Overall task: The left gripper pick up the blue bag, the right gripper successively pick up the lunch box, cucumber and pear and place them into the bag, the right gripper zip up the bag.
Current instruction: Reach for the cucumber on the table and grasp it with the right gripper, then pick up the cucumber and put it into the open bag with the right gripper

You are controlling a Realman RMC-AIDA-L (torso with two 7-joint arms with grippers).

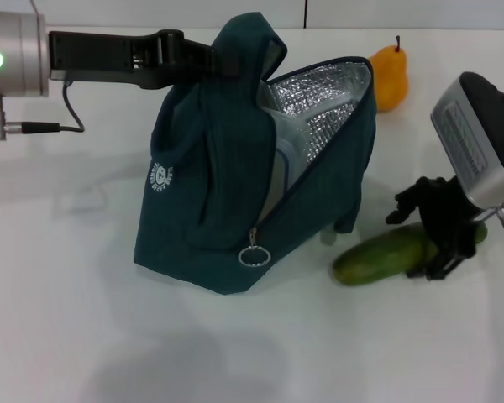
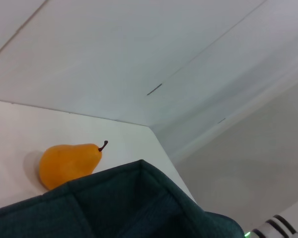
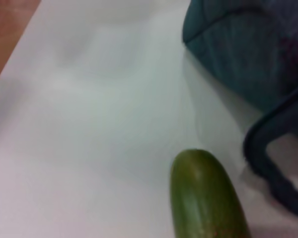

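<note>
The right claw [image 1: 443, 243] is straddling the far end of the cucumber [image 1: 385, 254] lying on the white bench [image 1: 84, 336], black fingers either side; whether they are gripping, I cannot tell. Beyond, the left claw [image 1: 208, 60] is pinching the blue bag [image 1: 210, 210] open by its top flap, foil lining and lunch box [image 1: 287, 147] showing. The pear [image 1: 389, 75] is sitting behind.

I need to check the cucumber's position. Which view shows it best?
Head view: the whole cucumber lies beside the bag, right pincer at its end. Right wrist shows one end; left wrist none.
</note>
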